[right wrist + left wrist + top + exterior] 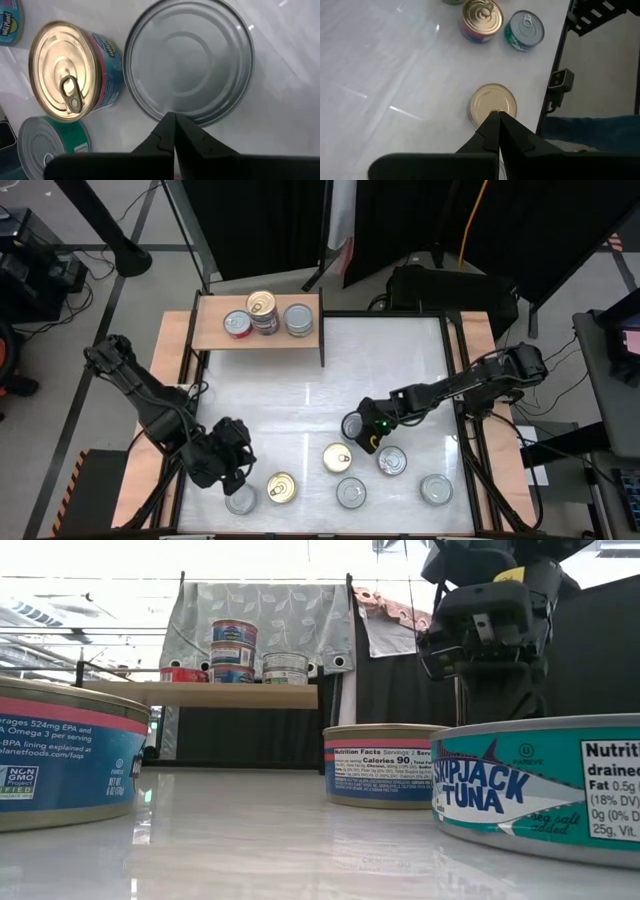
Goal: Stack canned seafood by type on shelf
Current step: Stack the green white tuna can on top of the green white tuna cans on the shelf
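Note:
The shelf (260,340) stands at the table's far left and carries a red-labelled can (237,323), a stack of three cans (262,308) and a silver can (298,318). Several more cans stand on the white table near its front. My right gripper (173,119) is shut, its tips at the rim of a plain silver can (187,60) (352,425) that stands flat on the table. My left gripper (498,118) is shut and hangs above the front left, over a gold-topped can (492,102), clear of it. My right gripper's shut fingertips (167,125) come slanting down from above at the edge of the plain silver can's top (170,107). Whether they touch it I cannot tell. The can stands flat on the table.
Beside the silver can stand a gold-lidded can with a pull tab (65,70) and a teal-labelled one (47,145). Further cans (392,461) (436,489) (351,493) line the front right. A dark camera block (561,80) sits at the table's front edge.

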`<action>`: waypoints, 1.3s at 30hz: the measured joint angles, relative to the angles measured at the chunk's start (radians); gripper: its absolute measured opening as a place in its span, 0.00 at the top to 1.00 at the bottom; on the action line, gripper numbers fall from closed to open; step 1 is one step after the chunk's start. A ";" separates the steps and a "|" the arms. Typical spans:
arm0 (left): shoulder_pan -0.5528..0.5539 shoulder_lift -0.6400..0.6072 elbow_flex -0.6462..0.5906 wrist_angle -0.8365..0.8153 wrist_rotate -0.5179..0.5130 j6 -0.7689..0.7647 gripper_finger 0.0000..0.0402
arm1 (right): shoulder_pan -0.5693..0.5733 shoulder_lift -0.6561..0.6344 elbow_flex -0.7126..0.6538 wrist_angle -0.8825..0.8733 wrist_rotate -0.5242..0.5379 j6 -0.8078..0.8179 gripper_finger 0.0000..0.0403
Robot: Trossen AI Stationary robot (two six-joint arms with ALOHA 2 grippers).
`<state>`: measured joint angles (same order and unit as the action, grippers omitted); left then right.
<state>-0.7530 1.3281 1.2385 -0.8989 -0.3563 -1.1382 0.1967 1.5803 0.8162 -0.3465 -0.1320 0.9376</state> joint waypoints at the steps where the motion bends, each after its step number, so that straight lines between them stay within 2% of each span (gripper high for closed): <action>1: 0.004 0.000 0.000 0.000 -0.001 0.000 0.99 | 0.002 0.000 0.000 -0.004 0.006 -0.003 1.00; 9: 0.028 0.000 0.000 0.000 -0.002 0.004 0.99 | 0.041 0.017 -0.014 -0.111 0.030 -0.014 1.00; 15: 0.065 -0.001 0.000 -0.001 -0.004 0.065 0.99 | 0.057 0.016 -0.009 -0.142 0.064 -0.006 1.00; 22: 0.125 -0.001 0.000 -0.004 0.003 0.108 0.99 | 0.062 -0.152 -0.005 -0.281 0.070 0.178 1.00; 25: 0.153 -0.001 0.000 -0.005 0.005 0.153 0.99 | 0.103 -0.251 0.020 -0.237 0.153 0.253 1.00; 28: 0.184 -0.001 0.000 0.001 -0.011 0.200 0.99 | 0.130 -0.287 0.032 -0.204 0.212 0.278 1.00; 33: 0.231 -0.001 0.000 0.000 -0.016 0.266 0.99 | 0.120 -0.229 0.029 -0.200 0.239 0.274 1.00; 39: 0.250 -0.001 0.000 -0.001 -0.018 0.286 0.99 | 0.065 -0.094 0.030 -0.126 0.155 0.121 1.00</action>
<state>-0.5027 1.3273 1.2381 -0.8998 -0.3740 -0.8527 0.2620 1.4866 0.8459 -0.4724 0.0229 1.0583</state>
